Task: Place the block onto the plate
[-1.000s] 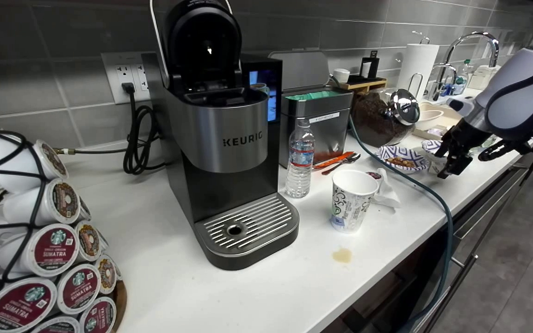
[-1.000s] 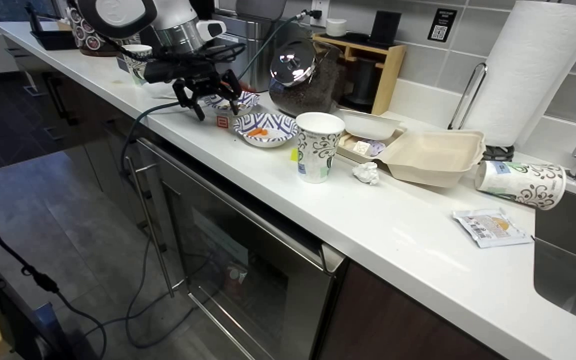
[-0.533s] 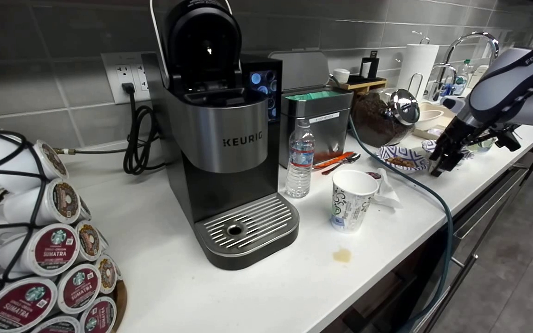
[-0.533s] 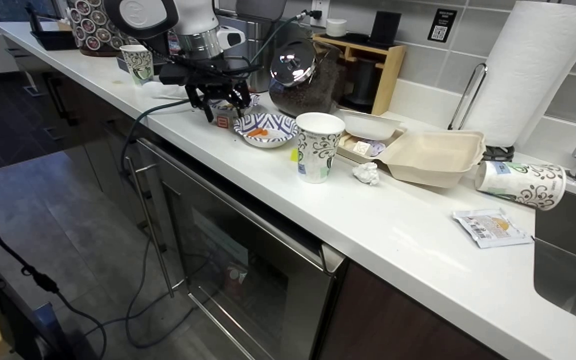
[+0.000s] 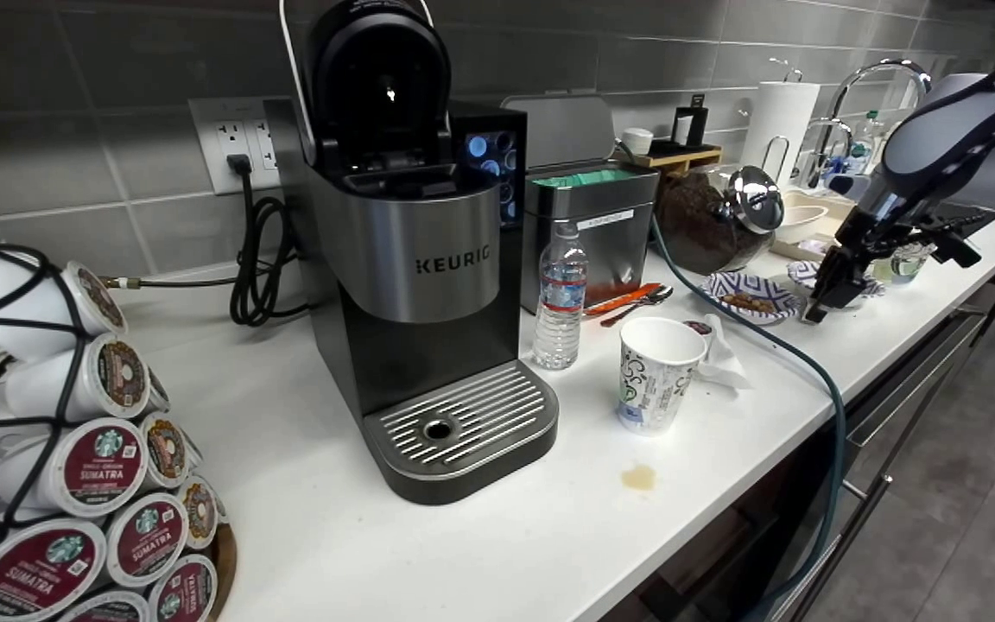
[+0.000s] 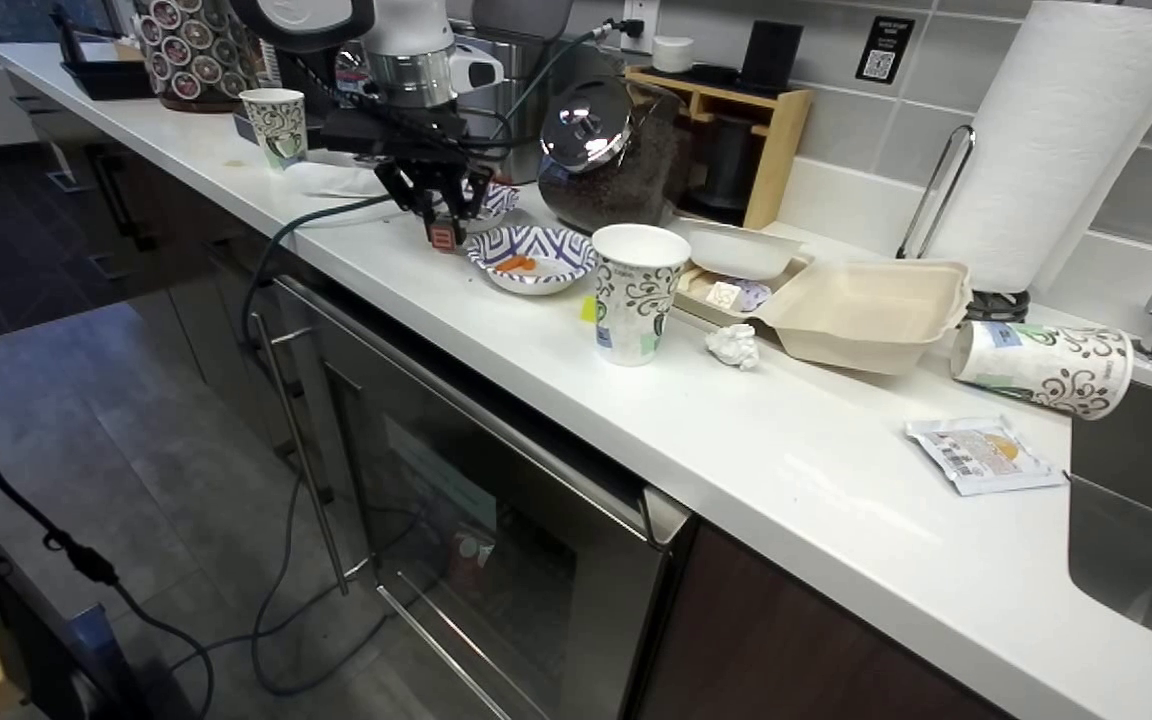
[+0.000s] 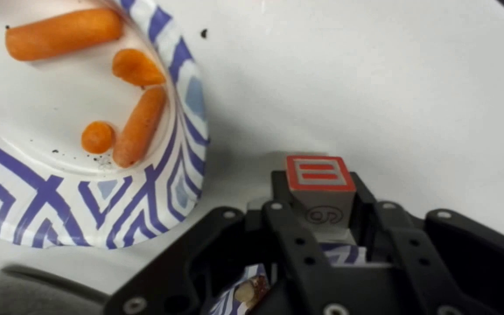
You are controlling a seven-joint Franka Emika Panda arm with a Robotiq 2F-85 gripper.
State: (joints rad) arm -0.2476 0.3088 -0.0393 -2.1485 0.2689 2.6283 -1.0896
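The block (image 7: 322,192) is held in the gripper (image 7: 321,189), which is narrowed onto two of its sides; whether it rests on the counter (image 7: 365,87) or hangs just clear, I cannot tell; in an exterior view it is just left of the patterned plate (image 6: 541,240) with carrots (image 7: 64,34), not touching it; the grasp looks done, while lifting, carrying right and letting go seem left; a second dish (image 6: 502,202) lies beyond the gripper, so the carrot plate as target is my guess.
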